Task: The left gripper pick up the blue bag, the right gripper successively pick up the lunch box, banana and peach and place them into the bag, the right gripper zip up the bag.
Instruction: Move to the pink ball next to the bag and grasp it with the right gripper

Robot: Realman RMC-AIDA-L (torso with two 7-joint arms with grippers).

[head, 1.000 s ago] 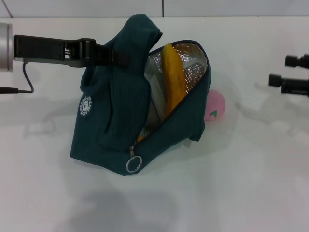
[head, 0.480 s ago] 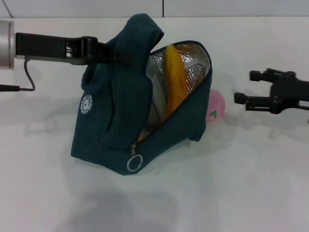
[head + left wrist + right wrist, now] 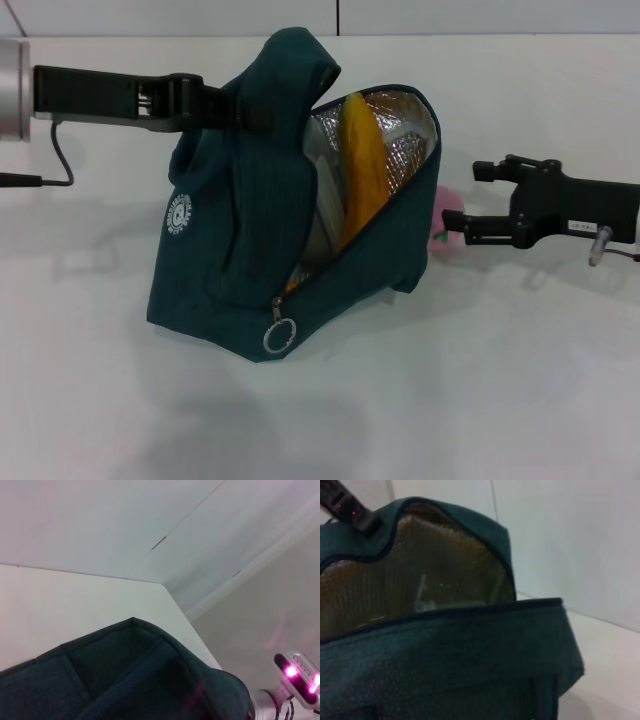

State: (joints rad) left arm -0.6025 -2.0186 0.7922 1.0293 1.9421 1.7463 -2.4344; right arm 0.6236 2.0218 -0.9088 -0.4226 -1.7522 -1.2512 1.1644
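Note:
The blue bag (image 3: 250,230) stands on the white table, mouth open toward the right, showing its silver lining (image 3: 420,565). My left gripper (image 3: 228,108) is shut on its handle loop at the top. The banana (image 3: 362,180) stands on end inside the bag, next to a clear edge of the lunch box (image 3: 322,208). The pink peach (image 3: 446,207) lies on the table behind the bag's right corner, partly hidden. My right gripper (image 3: 464,205) is open, level with the peach, with its fingers just at the peach's right edge. Whether it touches the peach I cannot tell.
The ring zipper pull (image 3: 279,337) hangs at the bag's front lower corner. A black cable (image 3: 55,165) trails from the left arm. In the left wrist view the bag's fabric (image 3: 125,680) fills the lower part, below a wall.
My right gripper has travelled left from the table's right edge to the peach. The bag, the banana and the left gripper have stayed in place.

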